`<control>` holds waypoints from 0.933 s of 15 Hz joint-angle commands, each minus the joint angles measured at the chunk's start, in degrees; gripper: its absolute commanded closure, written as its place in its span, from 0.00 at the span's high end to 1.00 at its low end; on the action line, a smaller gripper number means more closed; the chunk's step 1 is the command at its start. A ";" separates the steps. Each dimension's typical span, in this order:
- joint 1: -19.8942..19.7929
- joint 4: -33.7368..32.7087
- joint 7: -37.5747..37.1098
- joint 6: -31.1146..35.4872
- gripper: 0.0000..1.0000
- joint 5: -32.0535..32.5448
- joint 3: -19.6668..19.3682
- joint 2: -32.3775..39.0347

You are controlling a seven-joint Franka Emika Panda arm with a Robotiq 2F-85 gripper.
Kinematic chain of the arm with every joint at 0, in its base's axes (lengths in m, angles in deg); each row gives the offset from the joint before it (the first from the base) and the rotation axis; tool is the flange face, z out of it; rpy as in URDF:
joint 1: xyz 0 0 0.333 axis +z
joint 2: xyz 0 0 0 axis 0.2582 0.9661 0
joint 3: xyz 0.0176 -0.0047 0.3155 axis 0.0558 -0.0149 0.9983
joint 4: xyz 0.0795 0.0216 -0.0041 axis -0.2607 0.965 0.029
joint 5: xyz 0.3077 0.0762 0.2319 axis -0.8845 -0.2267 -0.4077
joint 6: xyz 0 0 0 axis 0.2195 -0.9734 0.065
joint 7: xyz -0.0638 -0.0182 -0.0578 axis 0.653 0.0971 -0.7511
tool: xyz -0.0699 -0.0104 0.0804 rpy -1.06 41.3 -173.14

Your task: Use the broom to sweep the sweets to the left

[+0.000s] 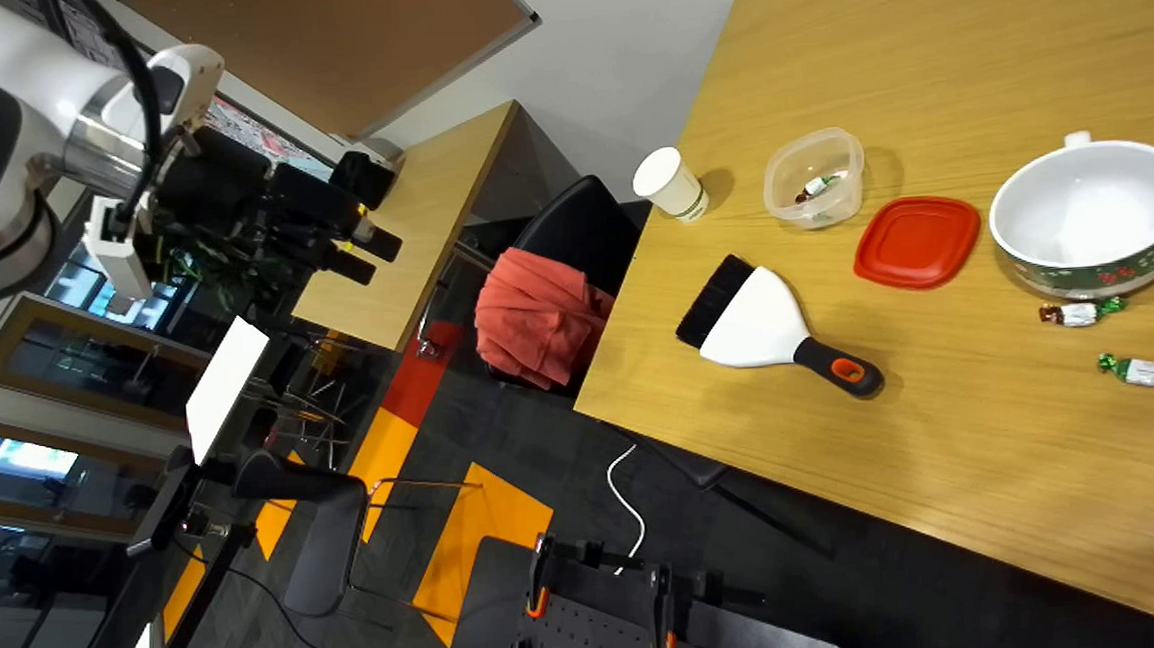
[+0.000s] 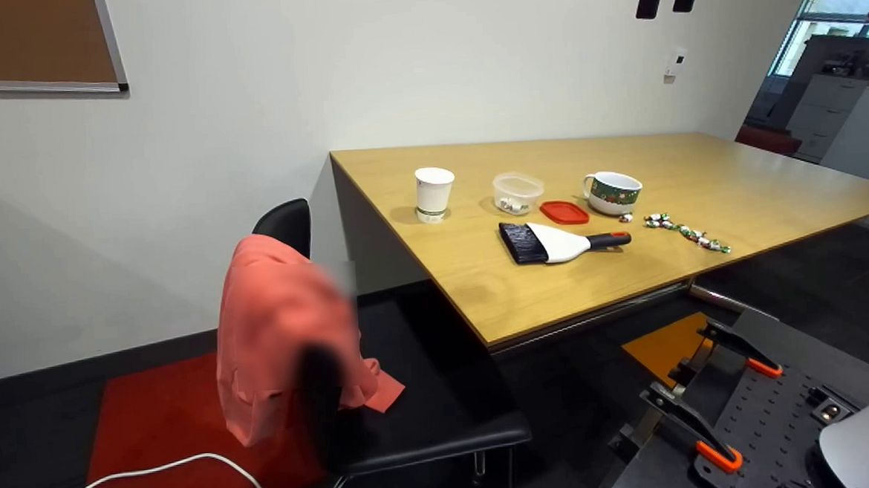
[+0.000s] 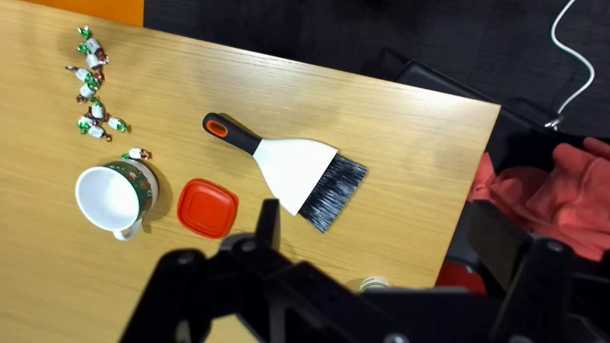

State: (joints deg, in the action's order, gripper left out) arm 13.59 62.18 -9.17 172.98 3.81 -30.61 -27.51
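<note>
The hand (image 2: pixel 665 10) hangs empty, spread wide; an off-centre grip could let the broom (image 3: pixel 295 164) twist, missing sweets (image 3: pixel 87 90).

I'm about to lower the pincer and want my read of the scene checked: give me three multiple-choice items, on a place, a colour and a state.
1. What colour are the bristles of the broom?
A white; B orange; C black

2. Where does its handle point?
A toward the line of sweets; B toward the paper cup; C toward the clear tub

3. How does the pincer stand?
A shut on the broom; B open, holding nothing; C shut on a sweet

1 C: the bristles look black in all three views.
2 A: in the wrist view the handle lies nearer the line of sweets than the bristles do.
3 B: its fingers stand wide apart in the wrist view, with the broom lying on the table.
</note>
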 commanded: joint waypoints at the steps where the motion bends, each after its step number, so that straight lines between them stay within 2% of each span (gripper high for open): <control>1: -3.31 -1.41 -4.70 3.54 1.00 -2.22 -3.31 4.20; 7: -8.60 -1.60 -11.58 9.42 1.00 -6.92 -8.86 12.59; 13: -12.84 -1.21 -16.13 12.44 1.00 -15.18 -13.82 19.15; 14: -12.15 -0.23 -13.76 12.02 1.00 -12.74 -12.94 17.86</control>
State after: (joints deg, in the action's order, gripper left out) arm 1.73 62.06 -23.00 185.14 -8.95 -43.87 -9.66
